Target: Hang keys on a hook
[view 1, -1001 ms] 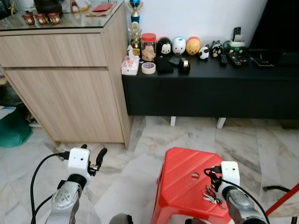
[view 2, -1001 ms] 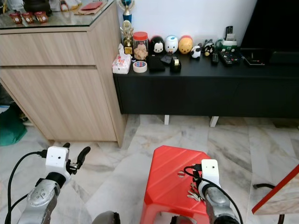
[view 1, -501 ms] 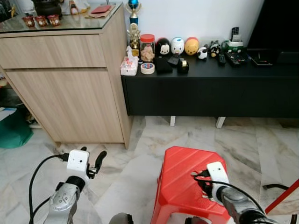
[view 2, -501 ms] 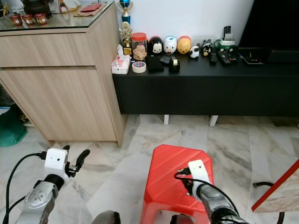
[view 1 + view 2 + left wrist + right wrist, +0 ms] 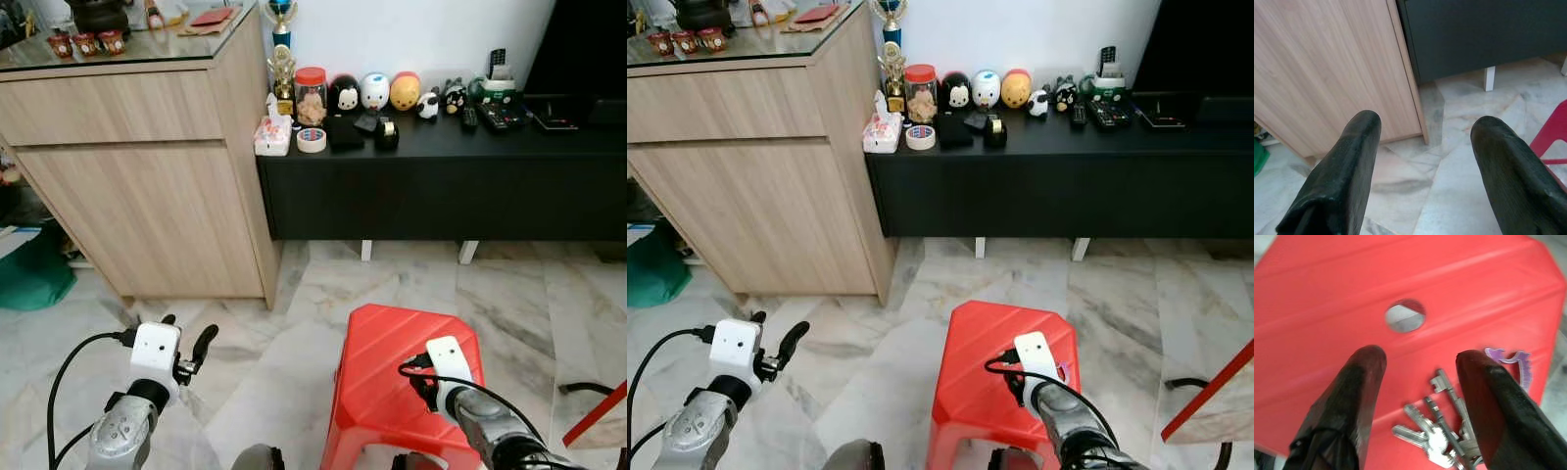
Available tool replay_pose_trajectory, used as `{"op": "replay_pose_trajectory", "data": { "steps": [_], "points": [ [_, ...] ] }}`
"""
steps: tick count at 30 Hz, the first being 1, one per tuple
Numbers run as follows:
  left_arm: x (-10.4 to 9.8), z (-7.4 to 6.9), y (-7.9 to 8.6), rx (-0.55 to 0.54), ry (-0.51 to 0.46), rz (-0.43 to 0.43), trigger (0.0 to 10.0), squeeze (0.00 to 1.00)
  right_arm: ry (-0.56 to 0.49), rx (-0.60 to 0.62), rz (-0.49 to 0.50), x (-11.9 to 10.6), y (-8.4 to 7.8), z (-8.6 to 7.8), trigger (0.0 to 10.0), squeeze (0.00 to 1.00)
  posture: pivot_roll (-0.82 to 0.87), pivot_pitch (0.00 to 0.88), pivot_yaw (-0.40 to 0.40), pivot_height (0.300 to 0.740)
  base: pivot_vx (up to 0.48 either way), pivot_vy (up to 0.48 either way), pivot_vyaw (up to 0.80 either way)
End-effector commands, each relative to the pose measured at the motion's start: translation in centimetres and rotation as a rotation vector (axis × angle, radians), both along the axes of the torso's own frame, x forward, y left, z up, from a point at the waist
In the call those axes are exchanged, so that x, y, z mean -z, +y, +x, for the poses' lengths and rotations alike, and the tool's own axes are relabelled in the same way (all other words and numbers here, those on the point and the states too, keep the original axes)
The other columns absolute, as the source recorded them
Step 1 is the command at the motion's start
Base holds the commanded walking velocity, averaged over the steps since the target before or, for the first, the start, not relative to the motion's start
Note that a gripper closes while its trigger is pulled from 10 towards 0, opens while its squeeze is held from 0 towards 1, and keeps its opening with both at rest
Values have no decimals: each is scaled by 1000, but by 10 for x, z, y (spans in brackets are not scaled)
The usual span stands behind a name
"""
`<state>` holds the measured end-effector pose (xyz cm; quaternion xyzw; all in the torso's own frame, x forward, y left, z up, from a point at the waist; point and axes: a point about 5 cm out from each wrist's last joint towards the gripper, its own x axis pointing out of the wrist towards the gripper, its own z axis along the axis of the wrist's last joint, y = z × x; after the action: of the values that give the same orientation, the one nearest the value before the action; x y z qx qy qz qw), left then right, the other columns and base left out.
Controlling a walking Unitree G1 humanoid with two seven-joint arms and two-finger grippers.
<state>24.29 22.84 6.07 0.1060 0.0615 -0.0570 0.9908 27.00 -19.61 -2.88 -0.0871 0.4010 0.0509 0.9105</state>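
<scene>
Just below the released right pincer (image 5: 1418, 396), keys (image 5: 1442, 440) flat on the red stool (image 5: 1327, 298).

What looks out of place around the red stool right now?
A bunch of keys with a purple tag lies loose on the red stool, an odd place for keys that belong on a hook. The right gripper hovers open right above them. Nothing looks spilled or broken.
</scene>
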Motion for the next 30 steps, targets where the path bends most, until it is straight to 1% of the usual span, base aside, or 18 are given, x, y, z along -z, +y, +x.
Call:
{"op": "replay_pose_trajectory", "data": {
  "steps": [1, 5, 10, 14, 20, 21, 23, 24, 27, 28, 30],
  "points": [
    [-4, -1, 3, 3, 3, 9, 10000, 0, -2, 28, 3, -3, -1, 4, 10000, 0, 131, 0, 52, 638, 0, 0, 0],
    [-7, -2, 2, 8, 1, 11, 10000, 0, -3, 49, -13, -4, -4, 4, 10000, 0, 139, 0, 51, 638, 0, 0, 0],
    [-12, -7, 0, 17, -5, 15, 10000, 0, -5, 52, 4, -4, -1, 5, 10000, 0, 147, 0, 52, 638, 0, 0, 0],
    [-18, -13, -4, 25, -13, 17, 10000, 0, 3, 60, -7, -1, -3, 1, 10000, 0, 142, 0, 45, 638, 0, 0, 0],
    [-28, -16, -12, 32, -32, 14, 10000, 0, 14, 61, -8, 3, -6, -4, 10000, 0, 138, 32, 36, 638, 0, 0, 0],
    [-31, -17, -15, 39, -40, 12, 10000, 0, 9, 60, -3, 4, -6, -5, 10000, 0, 140, 51, 35, 638, 0, 0, 0],
    [-35, -19, -18, 47, -49, 8, 10000, 0, -11, 62, 0, 3, -6, -5, 10000, 0, 139, 61, 33, 638, 0, 0, 0],
    [-39, -21, -20, 47, -55, 6, 10000, 0, -46, 74, 17, 0, -6, -2, 10000, 0, 135, 77, 30, 638, 0, 0, 0],
    [-42, -22, -21, 49, -60, 5, 10000, 0, -81, 91, 40, -3, -5, 2, 10000, 0, 134, 85, 27, 638, 0, 0, 0],
    [-44, -23, -23, 50, -66, 3, 10000, 0, -108, 97, 40, -6, -6, 4, 10000, 0, 134, 109, 24, 638, 0, 0, 0],
    [-49, -23, -26, 54, -76, -2, 10000, 0, -182, 116, 63, -13, -5, 11, 10000, 0, 134, 126, 21, 638, 0, 0, 0]
  ]
}}
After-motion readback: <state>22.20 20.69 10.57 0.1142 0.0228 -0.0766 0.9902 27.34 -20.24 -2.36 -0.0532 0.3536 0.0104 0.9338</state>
